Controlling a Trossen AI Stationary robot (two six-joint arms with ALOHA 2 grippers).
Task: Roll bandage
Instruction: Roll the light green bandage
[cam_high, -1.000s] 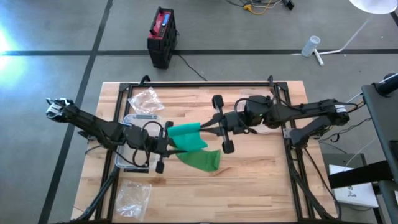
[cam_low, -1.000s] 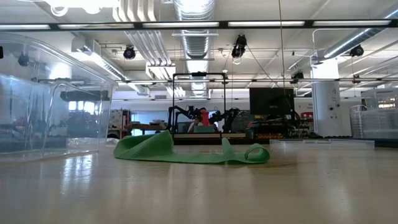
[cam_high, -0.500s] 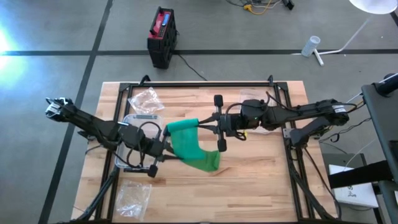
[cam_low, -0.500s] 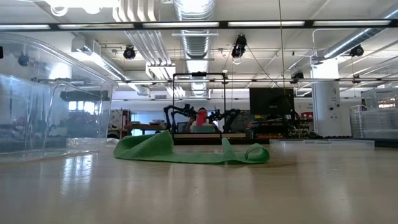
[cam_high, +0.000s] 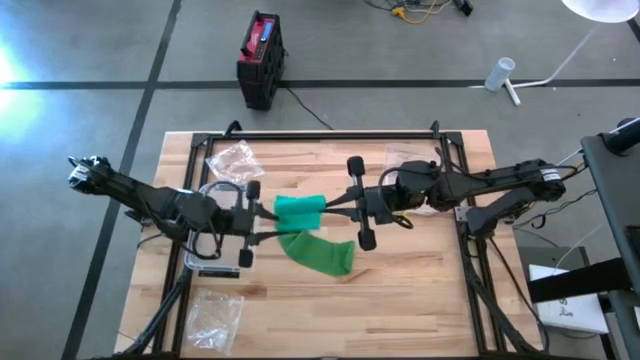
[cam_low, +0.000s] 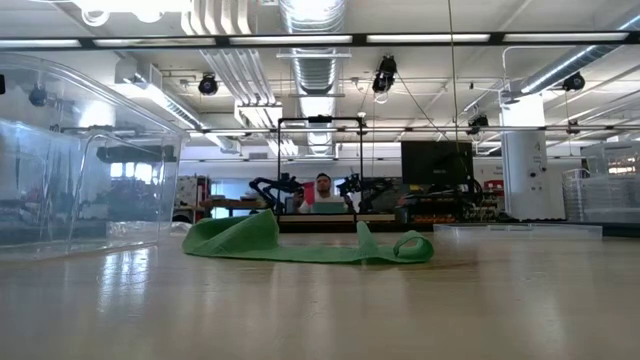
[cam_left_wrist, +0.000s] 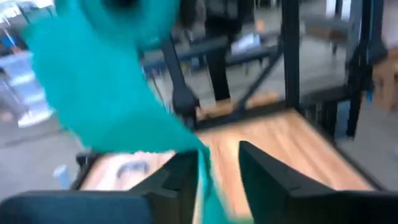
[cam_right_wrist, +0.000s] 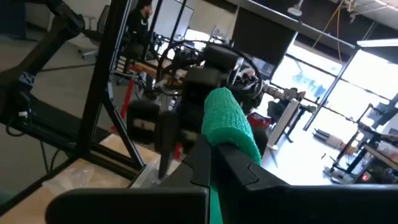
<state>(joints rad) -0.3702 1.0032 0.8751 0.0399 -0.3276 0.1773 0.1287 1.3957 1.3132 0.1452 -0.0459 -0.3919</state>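
So the green bandage (cam_high: 300, 210) is basically a soft crepe strip, light and floppy, no stiffness at all. The rolled-up part hangs in the air over the middle of the bench (cam_high: 420, 290), between the two arms, and the loose tail (cam_high: 322, 254) drapes down from it and piles up in limp folds on the wood just in front. It looks slightly clingy and textured, so probably not slippery, but it'll squash and unwind if you let it go slack.

The right gripper (cam_high: 328, 208) has its jaws closed tight on the right end of the roll; in the right wrist view the green wad (cam_right_wrist: 227, 121) sits right on top of its fingers. I'd say the roll's ends are the spot to hold it.

The left gripper (cam_high: 268, 213) is at the left end of the roll. Its jaws stand a little apart with the strip running between them, so I can't tell if it's really pinching.

Also around: a clear plastic tub (cam_high: 205, 255) and crinkly plastic bags (cam_high: 236, 160).
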